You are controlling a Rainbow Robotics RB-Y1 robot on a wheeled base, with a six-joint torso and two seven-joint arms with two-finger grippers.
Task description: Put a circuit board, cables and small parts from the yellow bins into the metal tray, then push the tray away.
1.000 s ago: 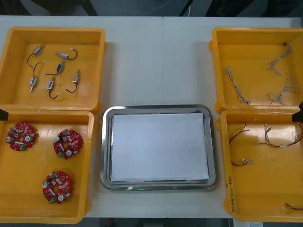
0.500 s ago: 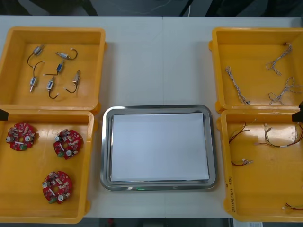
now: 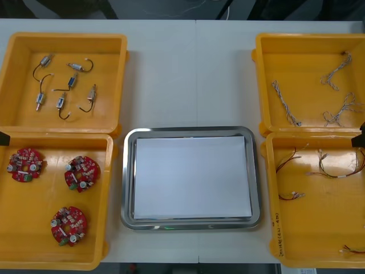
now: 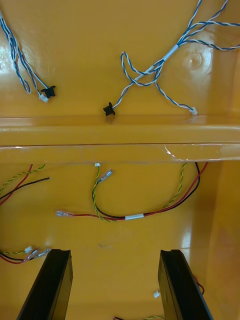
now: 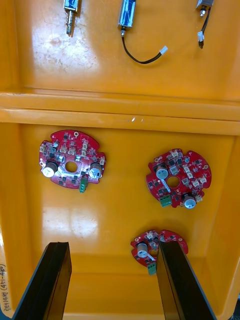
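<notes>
Nothing has shifted since the earlier frames; the metal tray (image 3: 191, 130) is white inside. We note the left gripper (image 5: 112, 250) released, fingers apart, over the yellow bin (image 3: 34, 228) left of the tray. The nearest circuit board (image 5: 147, 242) lies just ahead, beside one finger. It is round, so no axis to align, and we judge the left arm nearer. The right gripper (image 4: 115, 255) is likewise released over the red and yellow cables (image 4: 135, 216), right of the tray.

3rd circuit board (image 5: 156, 245) partly behind left gripper (image 5: 114, 247), small metal parts (image 5: 127, 12) cropped
</notes>
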